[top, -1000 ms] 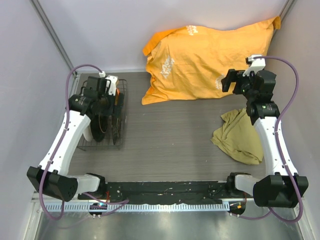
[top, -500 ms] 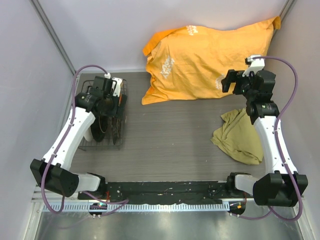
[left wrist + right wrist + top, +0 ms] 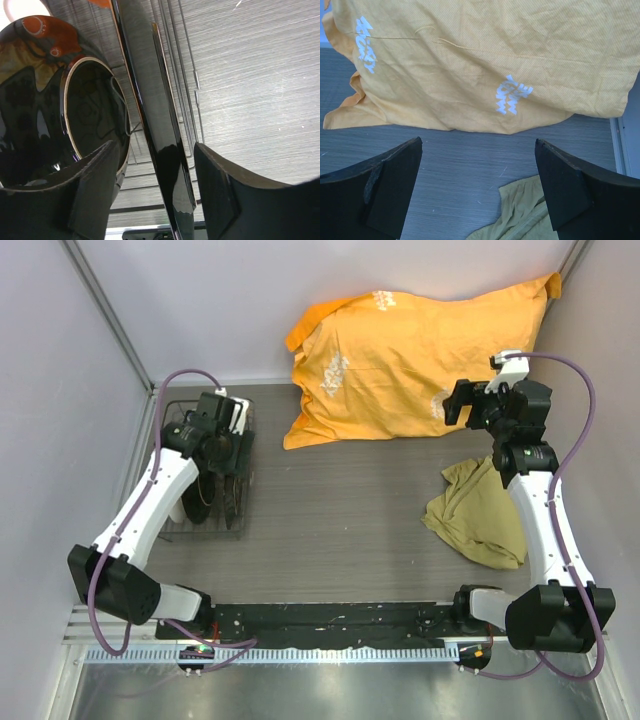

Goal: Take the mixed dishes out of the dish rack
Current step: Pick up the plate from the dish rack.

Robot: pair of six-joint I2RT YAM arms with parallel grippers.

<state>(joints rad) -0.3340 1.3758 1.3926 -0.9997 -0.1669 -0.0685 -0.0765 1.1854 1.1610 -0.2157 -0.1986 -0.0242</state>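
High top view, left wrist close inside dish rack (image 3: 205, 525), right wrist facing orange cloth (image 3: 485, 60), both shared overhead

dish rack (image 3: 200, 532): far-left corner of table (image 3: 340, 510) | plate (image 3: 160, 125): on edge in rack, between left pincer (image 3: 156, 175) jaws, apart from both | round dish (image 3: 95, 115): just beside plate | shirt (image 3: 400, 370): far centre-right | crumpled cloth (image 3: 475, 515): right, nearer than shirt | right pincer (image 3: 477, 165): above table between shirt and cloth

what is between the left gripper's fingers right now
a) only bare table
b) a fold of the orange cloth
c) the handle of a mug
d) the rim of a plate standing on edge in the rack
d: in the left wrist view the plate stands on edge in the dish rack, with the left gripper straddling its thin dark rim and a gap showing on each side.
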